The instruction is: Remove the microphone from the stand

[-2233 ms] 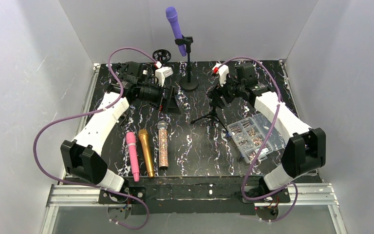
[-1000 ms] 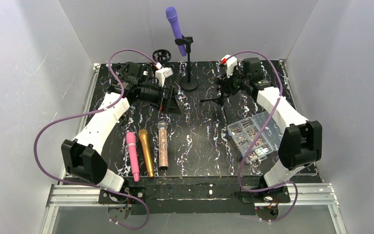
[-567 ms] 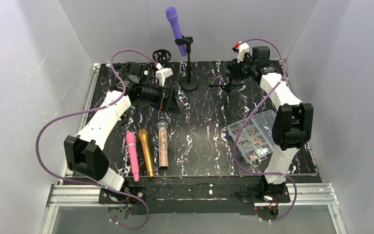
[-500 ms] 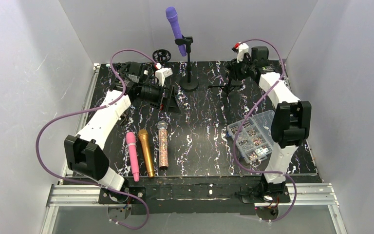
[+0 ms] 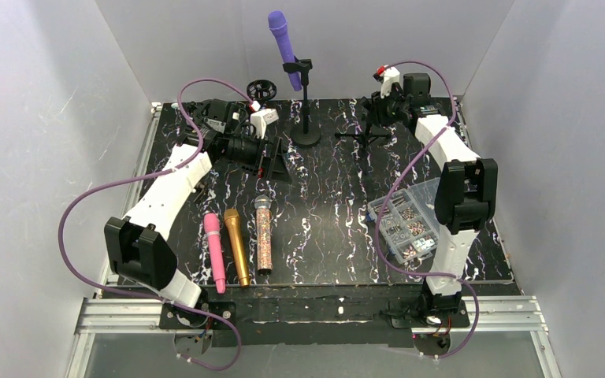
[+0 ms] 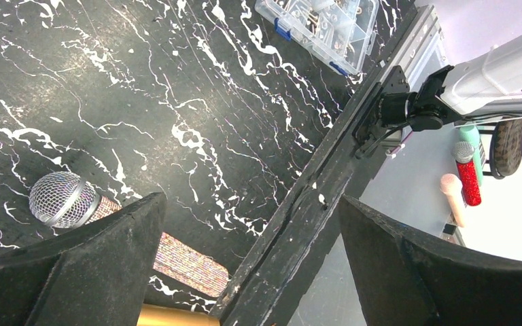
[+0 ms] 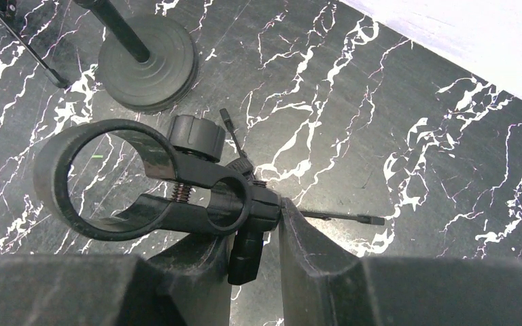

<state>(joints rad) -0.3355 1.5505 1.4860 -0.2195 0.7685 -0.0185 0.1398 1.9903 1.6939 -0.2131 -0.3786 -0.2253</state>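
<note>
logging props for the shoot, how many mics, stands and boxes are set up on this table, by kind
microphones: 4 (purple mic, pink mic, gold mic, glitter mic)
stands: 2 (round-base stand, tripod stand)
clear parts box: 1
total: 7

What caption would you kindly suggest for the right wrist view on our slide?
Right tool gripping a small tripod stand with its clip ring empty, round stand base behind.
</note>
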